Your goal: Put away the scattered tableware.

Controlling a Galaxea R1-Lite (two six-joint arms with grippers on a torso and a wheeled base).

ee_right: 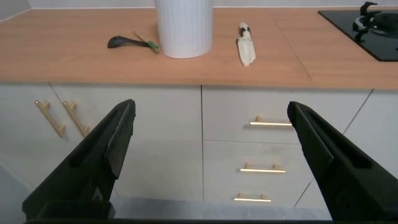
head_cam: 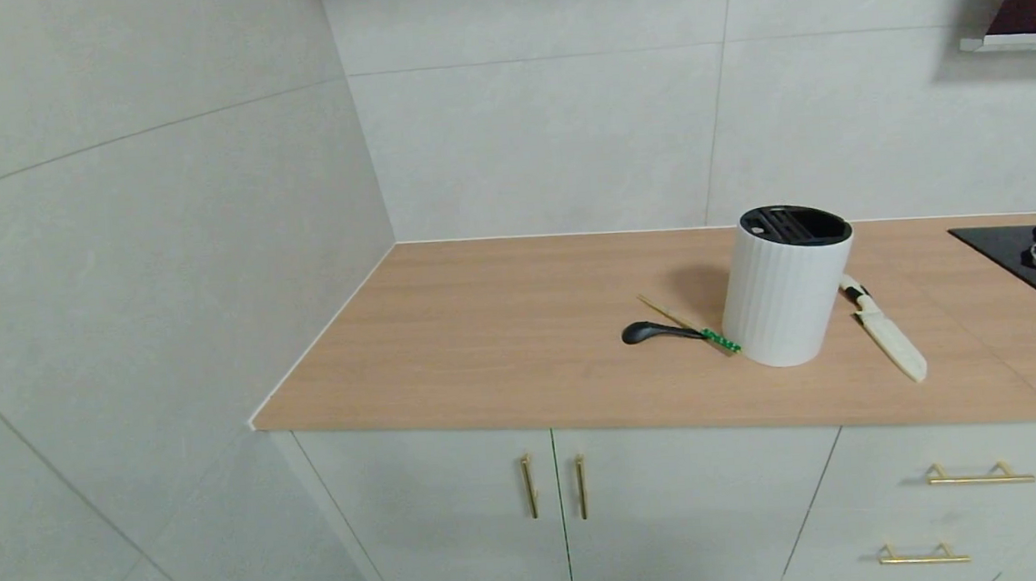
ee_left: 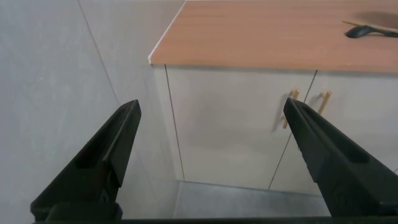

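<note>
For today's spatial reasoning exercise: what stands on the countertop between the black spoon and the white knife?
The white ribbed holder stands between spoon and knife; a chopstick crosses the spoon's handle. Head view.

White, vertically ribbed holder with black slotted top; black spoon; tan chopsticks with green patterned ends; cream knife. Light wood-grain countertop; white cabinet doors with gold handles; pale grey wall tiles.
</note>
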